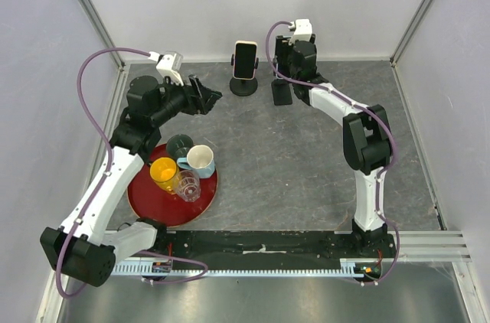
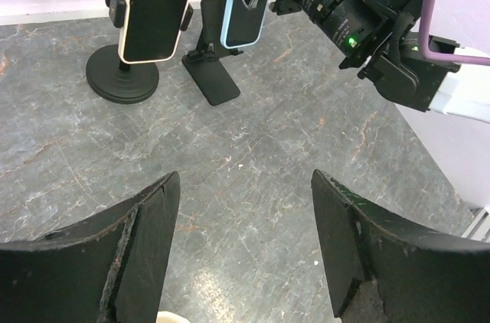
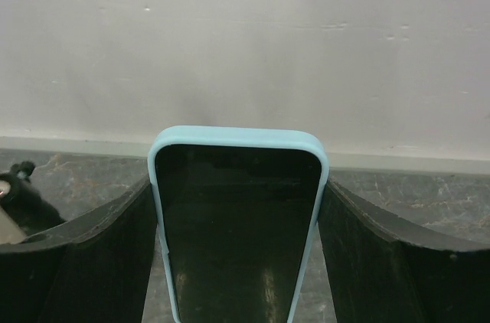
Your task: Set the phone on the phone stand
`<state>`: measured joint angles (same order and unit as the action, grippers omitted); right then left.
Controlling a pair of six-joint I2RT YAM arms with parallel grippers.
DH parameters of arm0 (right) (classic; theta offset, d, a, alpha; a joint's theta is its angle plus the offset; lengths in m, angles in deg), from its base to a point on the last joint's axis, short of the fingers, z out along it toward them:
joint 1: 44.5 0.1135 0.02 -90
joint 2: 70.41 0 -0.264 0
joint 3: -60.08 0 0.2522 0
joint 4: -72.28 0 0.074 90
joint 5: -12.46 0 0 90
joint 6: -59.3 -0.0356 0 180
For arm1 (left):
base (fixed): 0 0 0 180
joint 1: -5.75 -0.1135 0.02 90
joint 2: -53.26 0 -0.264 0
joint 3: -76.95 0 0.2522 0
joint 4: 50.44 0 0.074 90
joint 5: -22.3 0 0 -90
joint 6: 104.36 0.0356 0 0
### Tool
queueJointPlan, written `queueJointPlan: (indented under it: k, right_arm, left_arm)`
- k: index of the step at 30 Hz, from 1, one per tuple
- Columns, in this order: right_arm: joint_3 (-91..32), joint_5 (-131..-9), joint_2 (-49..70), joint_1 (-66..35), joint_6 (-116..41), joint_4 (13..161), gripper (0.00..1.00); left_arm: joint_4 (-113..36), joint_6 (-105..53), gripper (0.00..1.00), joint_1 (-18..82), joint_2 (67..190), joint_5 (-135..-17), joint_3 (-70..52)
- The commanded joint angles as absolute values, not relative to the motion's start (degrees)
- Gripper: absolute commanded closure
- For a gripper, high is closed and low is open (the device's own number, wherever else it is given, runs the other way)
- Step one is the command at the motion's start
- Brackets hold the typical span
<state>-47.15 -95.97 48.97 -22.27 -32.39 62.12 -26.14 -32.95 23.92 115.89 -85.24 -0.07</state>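
A phone in a light-blue case [image 3: 237, 231] stands upright between my right gripper's [image 3: 239, 185] fingers, which press on both its long sides. In the left wrist view this phone [image 2: 246, 9] is held tilted at the top of a black folding phone stand [image 2: 210, 70]; I cannot tell whether it rests on it. In the top view the right gripper [image 1: 285, 70] is over that stand [image 1: 282, 95] near the back wall. My left gripper [image 2: 245, 177] is open and empty, hovering above the table left of the stand [image 1: 203, 97].
A second phone in a cream case [image 1: 245, 59] sits clamped on a round-base stand [image 2: 122, 74] just left of the folding stand. A red plate [image 1: 153, 212] at the front left carries a yellow cup [image 1: 164, 172], a white mug [image 1: 199, 158], a clear glass [image 1: 187, 184] and a dark cup [image 1: 180, 143].
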Motion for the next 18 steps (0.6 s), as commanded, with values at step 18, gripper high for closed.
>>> queueJointPlan:
  k: [18]
  right_arm:
    - [-59.0,-92.7,55.7,-24.2,-35.1,62.6,1.00]
  left_arm:
    - [-30.2,-38.7,0.25,21.6,119.6,-94.0,-1.0]
